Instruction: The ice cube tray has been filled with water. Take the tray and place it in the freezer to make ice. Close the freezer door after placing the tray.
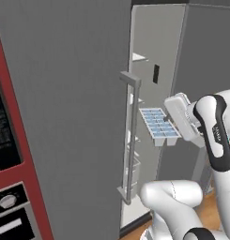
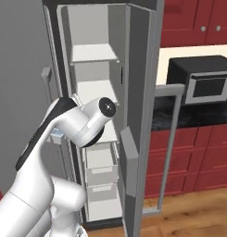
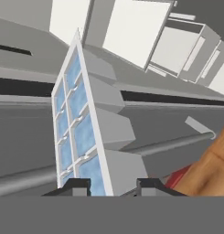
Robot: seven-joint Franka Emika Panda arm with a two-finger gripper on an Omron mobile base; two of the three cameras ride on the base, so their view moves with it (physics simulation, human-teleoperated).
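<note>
Your fingers (image 3: 111, 186) grasping the ice cube tray (image 1: 158, 123) by its long side, before the open freezer (image 2: 94, 88), no readable writing.

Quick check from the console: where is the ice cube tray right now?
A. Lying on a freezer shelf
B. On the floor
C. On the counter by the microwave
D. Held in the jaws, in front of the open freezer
D: the ice cube tray sits between the gripper jaws, in the air before the open freezer, not yet on a shelf.
</note>
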